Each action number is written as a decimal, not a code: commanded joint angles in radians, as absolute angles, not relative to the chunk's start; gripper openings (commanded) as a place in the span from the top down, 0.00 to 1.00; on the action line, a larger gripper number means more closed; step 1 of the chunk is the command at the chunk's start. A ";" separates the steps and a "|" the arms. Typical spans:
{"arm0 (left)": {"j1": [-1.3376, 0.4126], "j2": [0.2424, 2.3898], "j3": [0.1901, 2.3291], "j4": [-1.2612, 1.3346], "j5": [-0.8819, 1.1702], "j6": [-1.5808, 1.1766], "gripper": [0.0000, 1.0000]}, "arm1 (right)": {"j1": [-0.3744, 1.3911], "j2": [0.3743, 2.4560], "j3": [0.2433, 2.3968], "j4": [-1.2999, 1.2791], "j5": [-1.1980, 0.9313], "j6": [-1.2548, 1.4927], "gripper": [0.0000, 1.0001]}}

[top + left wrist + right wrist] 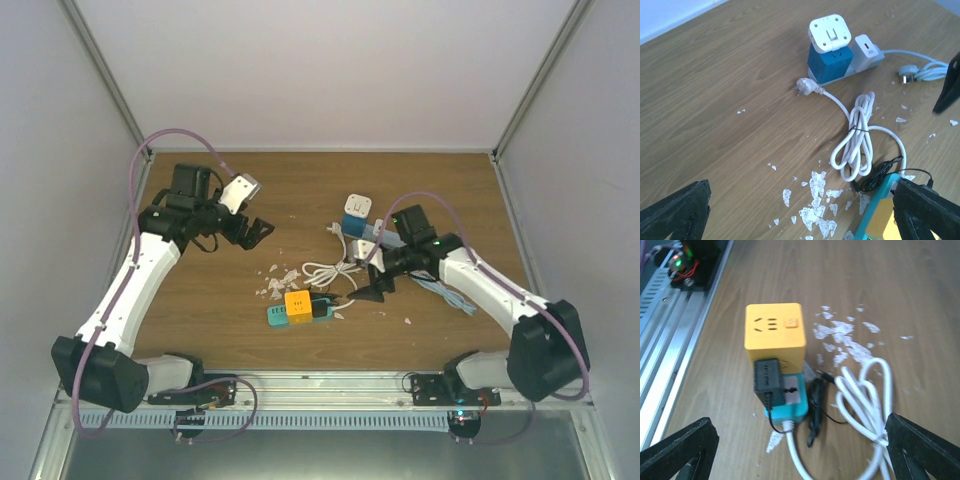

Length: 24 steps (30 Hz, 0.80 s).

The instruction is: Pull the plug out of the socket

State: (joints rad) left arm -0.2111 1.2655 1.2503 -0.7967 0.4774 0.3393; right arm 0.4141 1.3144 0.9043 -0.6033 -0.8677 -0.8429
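Logging from the left of the overhead view: the left gripper (253,231) hangs above the wooden table (205,300), jaws spread wide with nothing between them. It sits at 10 o'clock from the power strip, well apart from it.

White flakes (276,281) lie scattered on the wood at 11 o'clock from the teal power strip (276,317). A yellow cube socket (297,302) stands on the strip. The black plug (768,382) is seated at the cube's 3 o'clock side overhead, touching the cube and resting on the strip. Its thin black cable (816,407) trails just beside it.

A coiled white cord (326,271) lies at 1 o'clock from the strip. Further on at 1 o'clock stands a blue cube socket (355,220) with a white adapter (828,32) on top.

The right gripper (797,425) is near the plug, at 2 o'clock from it overhead. Its jaws are wide and hold nothing, and in its wrist view the plug and strip lie between the fingers (680,450).
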 commanded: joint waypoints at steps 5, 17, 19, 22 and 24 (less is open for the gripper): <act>-0.119 1.182 1.193 -0.730 0.555 0.206 0.01 | 0.617 1.425 0.902 -0.521 -0.761 -0.896 0.08; -0.094 1.131 1.133 -0.725 0.525 0.198 0.01 | 0.748 1.603 0.926 -0.409 -0.618 -0.870 0.10; -0.094 1.126 1.129 -0.722 0.523 0.201 0.01 | 0.758 1.620 0.923 -0.380 -0.596 -0.855 0.10; -0.095 1.115 1.115 -0.718 0.502 0.216 0.01 | 0.769 1.649 0.914 -0.346 -0.562 -0.840 0.10; -0.095 1.110 1.107 -0.714 0.489 0.226 0.01 | 0.775 1.673 0.912 -0.332 -0.544 -0.835 0.10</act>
